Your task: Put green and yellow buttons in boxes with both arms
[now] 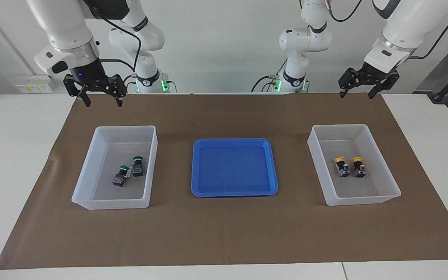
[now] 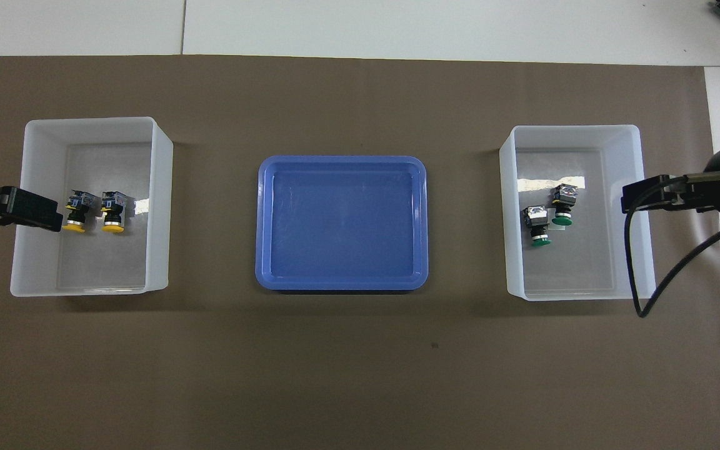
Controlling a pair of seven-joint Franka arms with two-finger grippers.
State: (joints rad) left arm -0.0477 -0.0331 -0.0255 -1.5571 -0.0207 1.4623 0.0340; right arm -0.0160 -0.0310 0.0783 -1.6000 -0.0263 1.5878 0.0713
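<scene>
Two green buttons (image 1: 122, 175) (image 1: 137, 166) lie in the box (image 1: 125, 127) at the right arm's end of the table. They also show in the overhead view (image 2: 538, 225) (image 2: 563, 205), inside that box (image 2: 572, 128). Two yellow buttons (image 1: 342, 166) (image 1: 358, 166) lie side by side in the box (image 1: 338, 126) at the left arm's end, and show from overhead too (image 2: 75, 211) (image 2: 112, 211) (image 2: 85, 122). My right gripper (image 1: 103, 102) and my left gripper (image 1: 358, 94) are both open, empty and raised high above the two boxes.
A shallow blue tray (image 1: 233, 167) (image 2: 341, 222) with nothing in it sits on the brown mat (image 1: 224, 233) between the two boxes. The white bases of my two arms, with green lights, stand at the table's edge.
</scene>
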